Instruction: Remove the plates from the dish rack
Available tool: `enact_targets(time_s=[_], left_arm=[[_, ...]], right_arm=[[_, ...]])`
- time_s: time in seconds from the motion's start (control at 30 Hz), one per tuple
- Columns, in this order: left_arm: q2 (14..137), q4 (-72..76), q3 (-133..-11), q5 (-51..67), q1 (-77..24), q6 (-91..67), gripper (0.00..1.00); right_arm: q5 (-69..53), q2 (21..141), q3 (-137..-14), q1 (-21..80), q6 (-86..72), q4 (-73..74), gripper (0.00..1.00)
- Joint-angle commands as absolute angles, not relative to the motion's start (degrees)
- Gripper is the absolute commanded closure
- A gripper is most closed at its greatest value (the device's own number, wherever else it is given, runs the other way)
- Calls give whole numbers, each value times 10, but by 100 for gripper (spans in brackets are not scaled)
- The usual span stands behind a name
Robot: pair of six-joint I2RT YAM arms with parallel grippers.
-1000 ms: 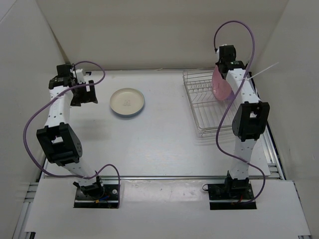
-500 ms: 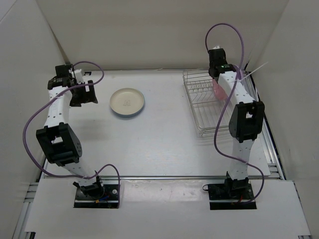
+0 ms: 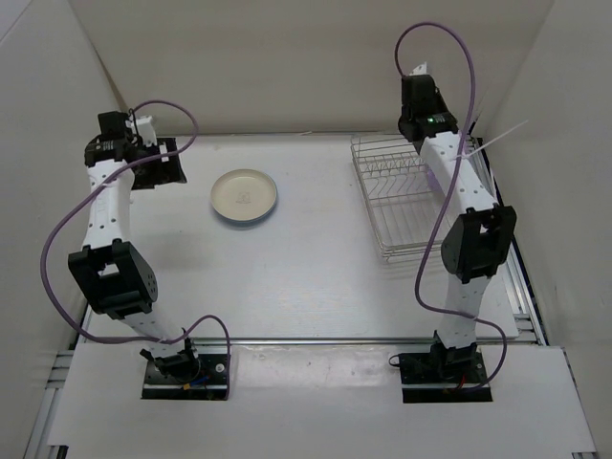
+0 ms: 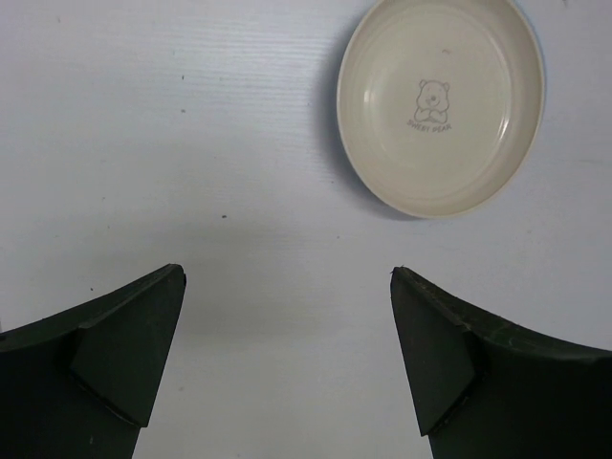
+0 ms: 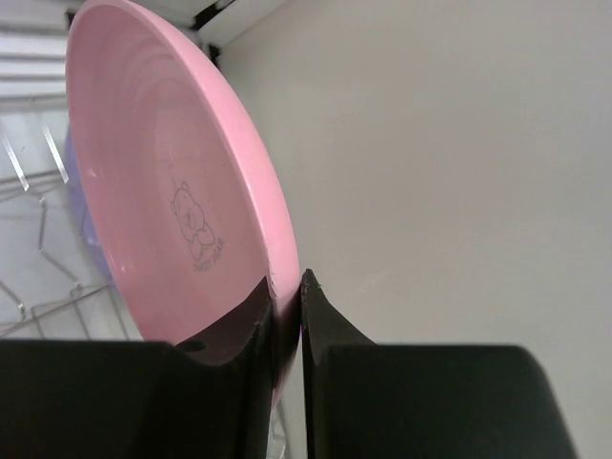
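My right gripper (image 5: 287,287) pinched the pink plate (image 5: 163,191) by its rim; behind it, the dish rack (image 5: 38,287) showed a purple plate (image 5: 88,225). My left gripper (image 4: 287,277) stood spread.

We see a white table (image 3: 306,277), matte and lightly scuffed. A plain white back wall (image 3: 277,67) rises behind it, with a left wall (image 3: 38,124) and a right wall (image 3: 574,143) slanting in at the sides. A white board (image 3: 316,402) lies across the near edge. Silver metal rails (image 3: 531,301) run along the table's right side and show at the near left corner. From the left wrist we make out a tiny dark speck (image 4: 224,216) on the tabletop.
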State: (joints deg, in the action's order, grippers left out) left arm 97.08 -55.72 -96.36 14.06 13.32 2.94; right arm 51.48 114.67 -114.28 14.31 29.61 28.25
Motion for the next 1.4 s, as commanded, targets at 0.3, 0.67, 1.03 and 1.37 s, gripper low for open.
enact_targets(time_s=[0.3, 0.67, 1.03, 1.37], left_arm=[[998, -547, -1063, 236, 98, 15, 0], [1050, -488, -1195, 541, -35, 33, 0], [1085, -464, -1259, 542, -218, 20, 0], [1103, -469, -1274, 471, -279, 24, 0]], right_arm=[[509, 1011, -1242, 172, 235, 329, 100], [90, 915, -1260, 195, 177, 510, 100], [-76, 927, -1301, 195, 177, 571, 100], [-156, 922, -1306, 195, 202, 597, 100]])
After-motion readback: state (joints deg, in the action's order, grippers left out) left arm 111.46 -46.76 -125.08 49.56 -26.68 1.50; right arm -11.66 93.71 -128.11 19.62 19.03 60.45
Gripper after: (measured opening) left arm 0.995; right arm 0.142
